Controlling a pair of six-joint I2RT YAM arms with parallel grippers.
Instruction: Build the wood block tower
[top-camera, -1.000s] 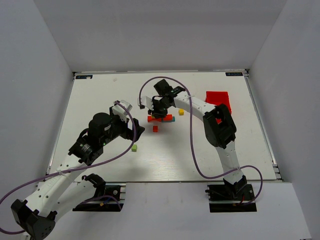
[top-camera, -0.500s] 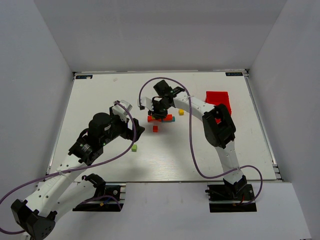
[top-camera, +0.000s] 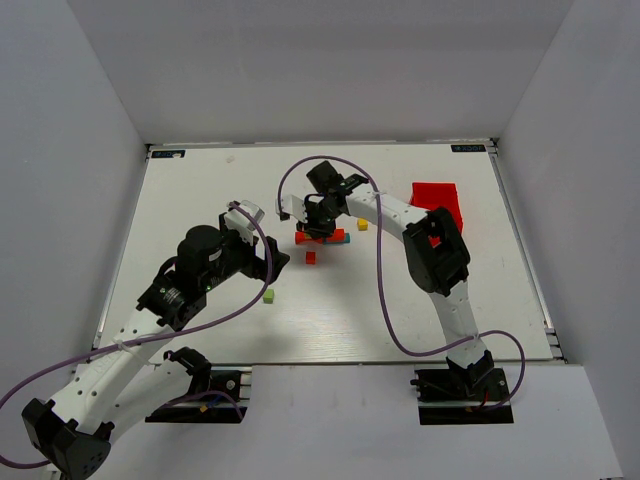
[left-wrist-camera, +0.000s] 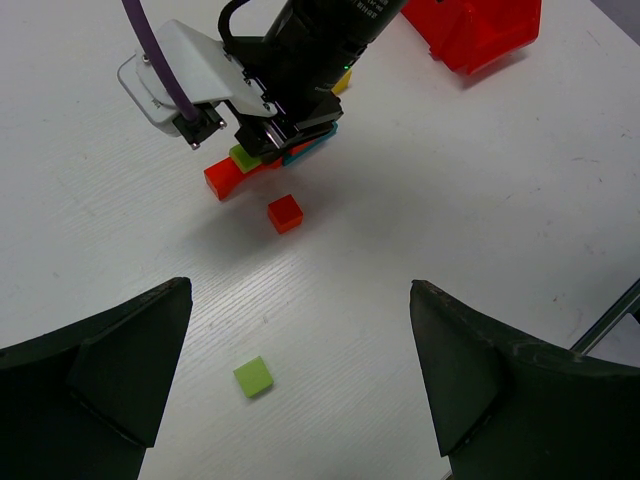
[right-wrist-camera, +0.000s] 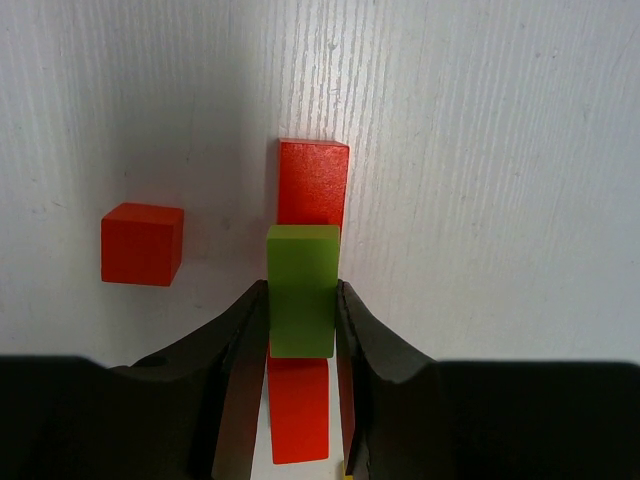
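Paint is likely making the light, stiff green block (right-wrist-camera: 302, 262) slick; right pincer (right-wrist-camera: 301, 296) is clamping its long sides, left pincer (left-wrist-camera: 300, 300) is gaping wide.

right arm (top-camera: 395, 212) hanging over the tower (left-wrist-camera: 224, 180), 1 red cube (left-wrist-camera: 285, 213) just beside, table (left-wrist-camera: 480, 230) apparently open nearer

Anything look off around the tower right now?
Nothing toppled or damaged. The green block, held in the right gripper, lines up over the red bar. A red cube lies loose beside it, not touching.

Bright even overhead light, soft short shadows, sharp focus
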